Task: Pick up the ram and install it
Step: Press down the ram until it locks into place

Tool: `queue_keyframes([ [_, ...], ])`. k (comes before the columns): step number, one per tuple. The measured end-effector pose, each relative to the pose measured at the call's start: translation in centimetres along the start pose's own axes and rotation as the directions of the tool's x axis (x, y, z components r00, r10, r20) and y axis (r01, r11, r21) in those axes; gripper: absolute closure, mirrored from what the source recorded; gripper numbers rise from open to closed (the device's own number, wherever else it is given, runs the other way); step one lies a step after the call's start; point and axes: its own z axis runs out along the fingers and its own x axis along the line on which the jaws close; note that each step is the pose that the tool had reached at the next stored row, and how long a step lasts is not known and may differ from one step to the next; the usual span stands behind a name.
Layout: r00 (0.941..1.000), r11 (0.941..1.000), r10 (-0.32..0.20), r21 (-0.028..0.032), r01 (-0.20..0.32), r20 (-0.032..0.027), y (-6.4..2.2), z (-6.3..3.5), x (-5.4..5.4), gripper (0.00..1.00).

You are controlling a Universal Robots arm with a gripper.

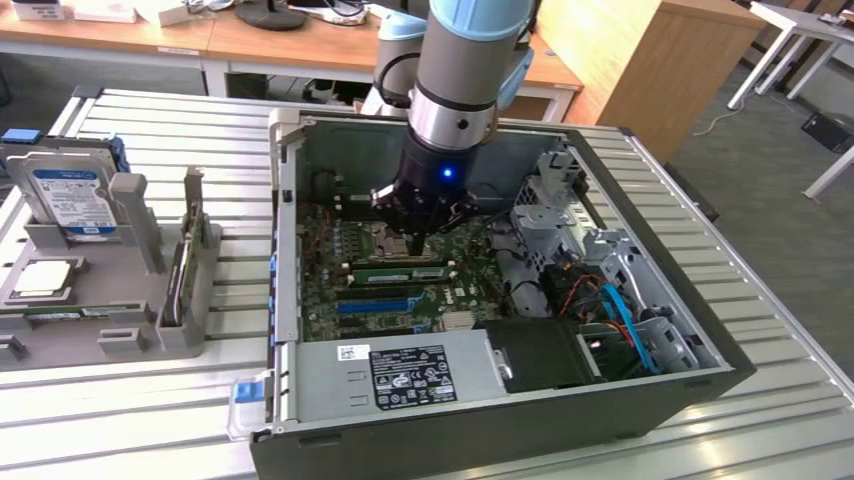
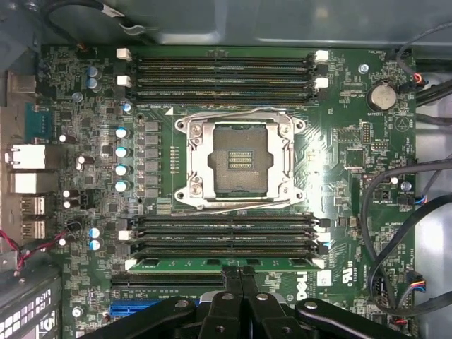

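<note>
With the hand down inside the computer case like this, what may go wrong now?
1. The hand is shut and pressing right at the ram in its slot; an off-centre push could seat it crookedly.
2. The open CPU socket lies close beside the slots, so a slip might damage it.
3. Loose cables lie near the board and could snag.
</note>
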Motion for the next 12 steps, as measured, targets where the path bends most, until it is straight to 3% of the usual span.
queue_keyframes([
  [12,1.0000,1.0000,0.000,-0.0002,0.000,0.0001,0.00,-0.14,0.00,0.89],
])
